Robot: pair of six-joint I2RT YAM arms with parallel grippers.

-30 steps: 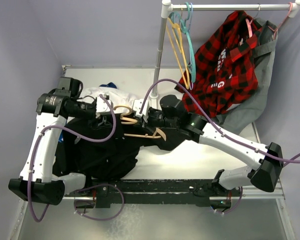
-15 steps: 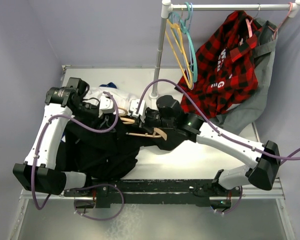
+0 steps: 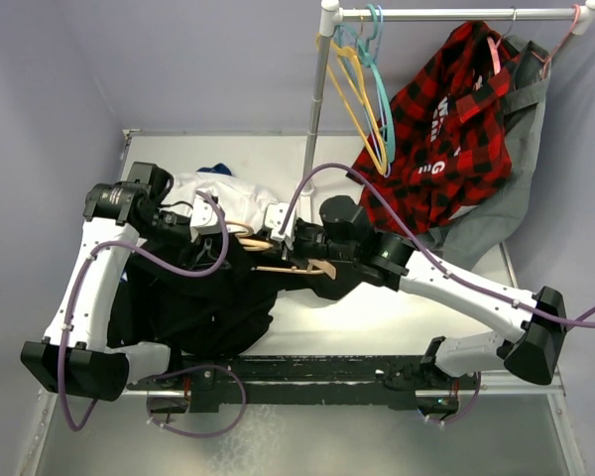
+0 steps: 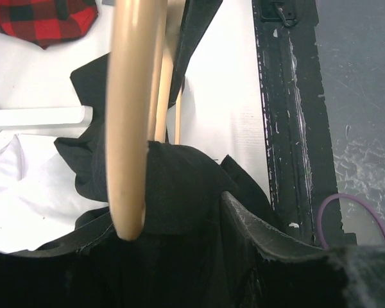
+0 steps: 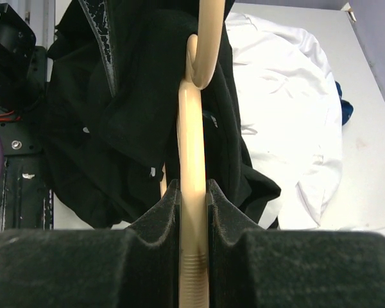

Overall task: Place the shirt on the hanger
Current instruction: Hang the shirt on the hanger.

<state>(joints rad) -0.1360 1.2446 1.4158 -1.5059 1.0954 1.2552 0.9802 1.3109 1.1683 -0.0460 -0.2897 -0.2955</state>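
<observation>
The black shirt [image 3: 208, 297] lies bunched on the table at the left. The tan hanger [image 3: 288, 266] is held over its right edge. My right gripper [image 3: 296, 243] is shut on the hanger's arm, and in the right wrist view the hanger [image 5: 192, 128] runs straight between its jaws [image 5: 193, 192], with shirt [image 5: 115, 109] draped round it. My left gripper [image 3: 200, 226] is at the hanger's left end, shut on shirt fabric. In the left wrist view one hanger arm [image 4: 131, 115] dips into the black cloth [image 4: 179, 186], which covers the jaws.
A white shirt [image 3: 223, 190] lies behind the black one. A red-and-black plaid shirt [image 3: 441, 129] and a grey garment [image 3: 506, 208] hang from the rail at the back right, beside yellow and teal hangers [image 3: 362, 89]. The rail's white post [image 3: 317, 99] stands behind my right gripper.
My left gripper has moved slightly toward the front, bringing shirt fabric with it. My right gripper and the hanger have barely moved.
</observation>
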